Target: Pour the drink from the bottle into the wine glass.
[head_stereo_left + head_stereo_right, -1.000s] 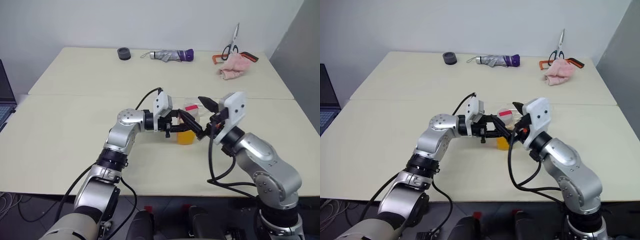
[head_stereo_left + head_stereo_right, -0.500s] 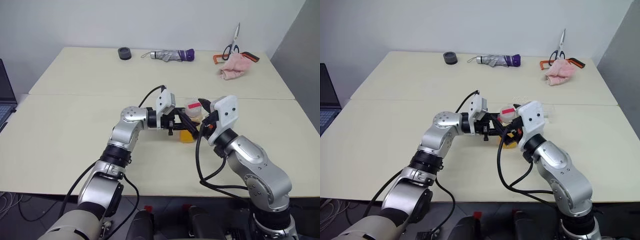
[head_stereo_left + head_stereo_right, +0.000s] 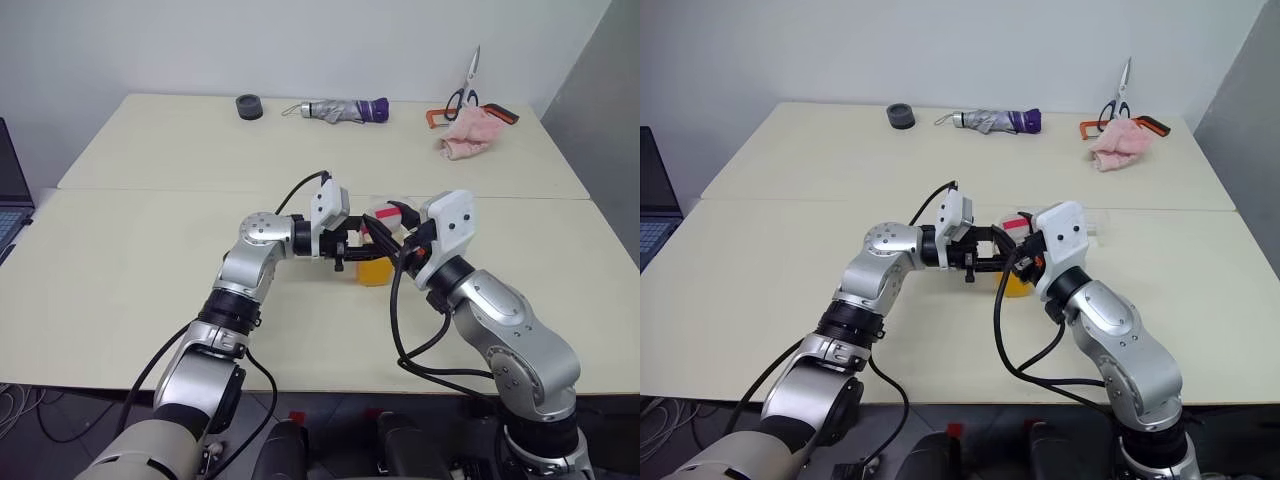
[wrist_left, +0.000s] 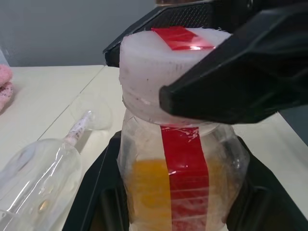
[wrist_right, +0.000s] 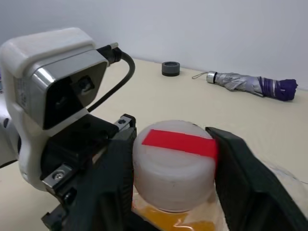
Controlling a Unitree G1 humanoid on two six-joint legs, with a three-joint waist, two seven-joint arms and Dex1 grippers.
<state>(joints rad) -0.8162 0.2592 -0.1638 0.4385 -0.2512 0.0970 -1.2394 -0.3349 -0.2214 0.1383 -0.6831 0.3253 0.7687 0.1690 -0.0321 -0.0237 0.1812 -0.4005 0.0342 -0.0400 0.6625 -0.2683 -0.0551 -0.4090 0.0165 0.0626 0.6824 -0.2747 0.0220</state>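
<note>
Clear squarish bottle (image 4: 180, 178) gripped by left claw (image 3: 352, 248); right claw (image 5: 175, 166) clamps its white cap (image 5: 174, 156).

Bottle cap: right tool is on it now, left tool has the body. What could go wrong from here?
1. The right tool grips the cap while the left tool squeezes the soft bottle; once the cap loosens, orange drink may spurt out.
2. The wine glass lies on its side right beside the bottle; twisting could knock it rolling.
3. It must be stood upright before any pour.
</note>
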